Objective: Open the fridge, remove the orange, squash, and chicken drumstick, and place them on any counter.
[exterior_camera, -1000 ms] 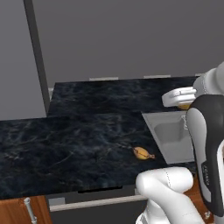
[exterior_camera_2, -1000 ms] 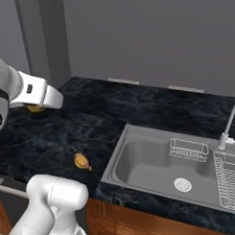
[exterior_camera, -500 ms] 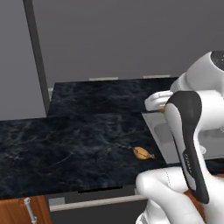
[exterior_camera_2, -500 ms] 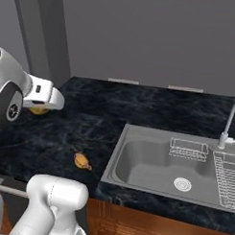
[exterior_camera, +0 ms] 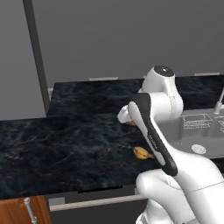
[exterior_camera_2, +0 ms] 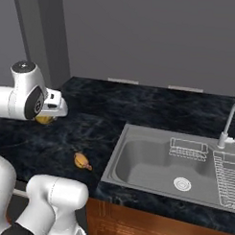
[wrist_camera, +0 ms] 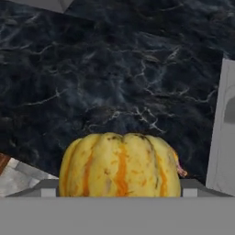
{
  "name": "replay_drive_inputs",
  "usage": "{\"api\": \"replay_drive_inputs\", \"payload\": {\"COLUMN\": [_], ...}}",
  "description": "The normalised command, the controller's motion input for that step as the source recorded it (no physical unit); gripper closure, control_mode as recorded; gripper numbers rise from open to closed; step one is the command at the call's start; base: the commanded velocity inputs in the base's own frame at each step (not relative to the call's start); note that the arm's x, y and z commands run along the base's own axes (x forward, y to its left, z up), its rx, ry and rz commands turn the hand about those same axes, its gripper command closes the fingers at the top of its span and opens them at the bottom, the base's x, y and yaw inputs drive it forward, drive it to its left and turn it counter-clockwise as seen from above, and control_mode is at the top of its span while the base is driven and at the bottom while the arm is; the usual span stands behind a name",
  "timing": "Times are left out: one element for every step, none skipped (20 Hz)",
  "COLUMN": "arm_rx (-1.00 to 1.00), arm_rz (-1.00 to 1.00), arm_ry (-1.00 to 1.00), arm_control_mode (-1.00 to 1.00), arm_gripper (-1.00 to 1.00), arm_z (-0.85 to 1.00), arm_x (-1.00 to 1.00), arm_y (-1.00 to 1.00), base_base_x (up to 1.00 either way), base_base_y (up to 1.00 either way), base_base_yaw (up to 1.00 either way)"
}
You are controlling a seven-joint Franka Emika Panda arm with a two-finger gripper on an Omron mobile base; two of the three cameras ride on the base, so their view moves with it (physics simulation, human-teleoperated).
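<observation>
A yellow squash (wrist_camera: 120,165) with orange stripes is seen close up in the hand view, sitting between the gripper's jaws, which are spread wide around its sides; the ribbed rind and, at its right, the thin end of the chicken drumstick behind it are made out there. In the right base view only a yellow-orange sliver of the squash (exterior_camera_2: 44,119) is visible beneath the gripper (exterior_camera_2: 51,105), above the counter (exterior_camera_2: 115,102); whether it touches the stone cannot be told. In the left base view the squash is almost wholly hidden behind the arm, and only a small orange edge (exterior_camera: 131,123) is seen.

The chicken drumstick (exterior_camera: 141,152) is lying on the counter (exterior_camera: 65,144) near its front edge, well apart from the gripper; in the right base view the chicken drumstick (exterior_camera_2: 81,161) is seen just left of the steel sink (exterior_camera_2: 151,164), its thin end pointed toward the basin.

The counter is glossy black stone with pale veining and runs in an L. A faucet (exterior_camera_2: 228,125) and a wire rack (exterior_camera_2: 188,147) in the basin are shown in the right base view. Wooden cabinet fronts (exterior_camera_2: 135,223) are seen below, and a plain grey wall (exterior_camera: 131,39) behind. No writing can be read.
</observation>
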Motion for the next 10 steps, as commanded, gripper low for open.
{"api": "replay_drive_inputs", "payload": {"arm_rx": [-0.18,-0.16,-0.18,-0.21,-0.23,-0.23,-0.17,-0.13,-0.08,-0.04], "arm_rz": [0.13,0.12,0.12,0.11,0.10,0.10,0.10,0.11,0.11,0.12], "arm_ry": [0.10,0.09,0.07,0.05,0.07,0.07,0.09,0.11,0.13,0.17], "arm_control_mode": [-1.00,-1.00,-1.00,-1.00,-1.00,-1.00,-1.00,-1.00,-1.00,-1.00], "arm_gripper": [1.00,1.00,1.00,1.00,1.00,1.00,1.00,1.00,1.00,1.00], "arm_z": [-1.00,-1.00,-1.00,-1.00,-1.00,-1.00,-1.00,-1.00,-1.00,-1.00], "arm_x": [0.79,0.76,0.74,0.69,0.66,0.63,0.64,0.65,0.67,0.68], "arm_y": [0.49,0.44,0.42,0.43,0.44,0.36,0.24,0.19,0.14,0.11], "base_base_x": [0.00,0.00,0.00,0.00,0.00,0.00,0.00,0.00,0.00,0.00], "base_base_y": [0.00,0.00,0.00,0.00,0.00,0.00,0.00,0.00,0.00,0.00], "base_base_yaw": [0.00,0.00,0.00,0.00,0.00,0.00,0.00,0.00,0.00,0.00]}}
